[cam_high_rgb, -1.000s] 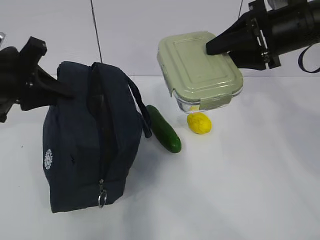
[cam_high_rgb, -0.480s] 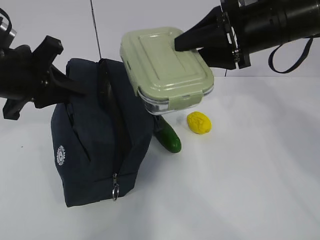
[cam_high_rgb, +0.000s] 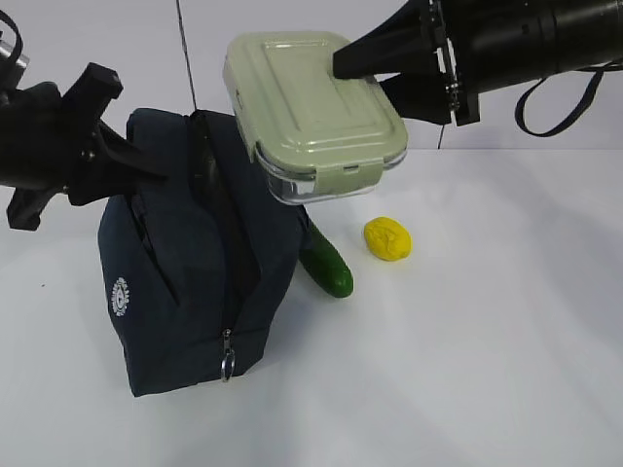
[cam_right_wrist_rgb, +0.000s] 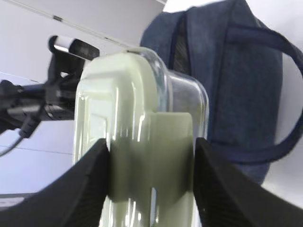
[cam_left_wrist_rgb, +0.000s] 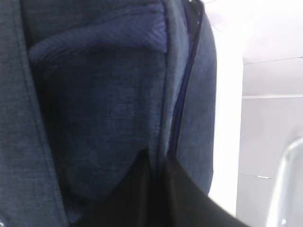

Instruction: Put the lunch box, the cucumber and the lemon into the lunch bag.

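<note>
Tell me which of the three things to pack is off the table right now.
The lunch box, held in the air by the right gripper above the lunch bag; the cucumber and lemon lie on the table.

The lunch bag [cam_high_rgb: 190,272] is dark navy fabric with a small round white logo [cam_high_rgb: 120,296] and a silver zipper ring [cam_high_rgb: 227,367]. The lunch box [cam_high_rgb: 311,112] has a pale sage-green lid over a clear base. The cucumber [cam_high_rgb: 326,265] is dark green, the lemon [cam_high_rgb: 387,238] bright yellow, the tabletop [cam_high_rgb: 487,370] white, and both hands, left [cam_high_rgb: 117,156] and right [cam_high_rgb: 389,68], black.
</note>
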